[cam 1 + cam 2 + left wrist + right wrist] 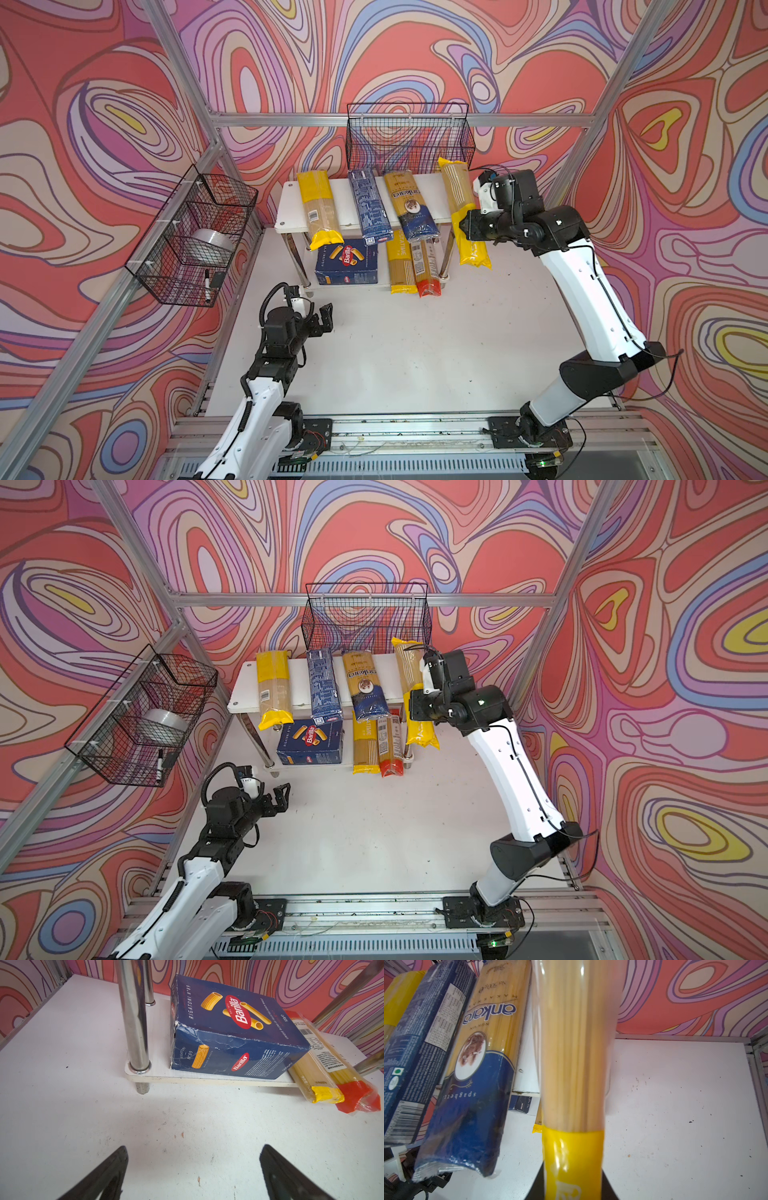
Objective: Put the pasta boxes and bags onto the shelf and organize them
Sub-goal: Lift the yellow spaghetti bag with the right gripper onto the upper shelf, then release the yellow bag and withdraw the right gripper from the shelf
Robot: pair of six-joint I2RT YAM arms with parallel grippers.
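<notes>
Left wrist view first: the left gripper (194,1147) hangs low over the white tabletop (187,1115) in front of the shelf, its fingers (108,1172) spread wide and empty, well clear of the work. Just beyond, the white two-tier shelf with chrome legs (291,208) carries three things on its lower board: the wide dark blue Barilla rigatoni box (228,1028), a yellow-ended clear spaghetti packet (401,266) and a red-ended clear packet (428,270). On the upper board lie another yellow-and-clear packet (320,212), the long narrow dark blue box (370,208) and the blue-and-gold ankara bag (409,208).

At the upper board's right end, the right gripper (465,226) pinches the last yellow-and-clear spaghetti packet (571,1064) near its front yellow band, jaws narrow around it. Whether it rests on the board yet I cannot tell. I judge it best set down parallel to the ankara bag and slid further back so less overhangs. Its far tip should keep off the black wire basket (409,137), and the grip should open only once the packet lies flat.
</notes>
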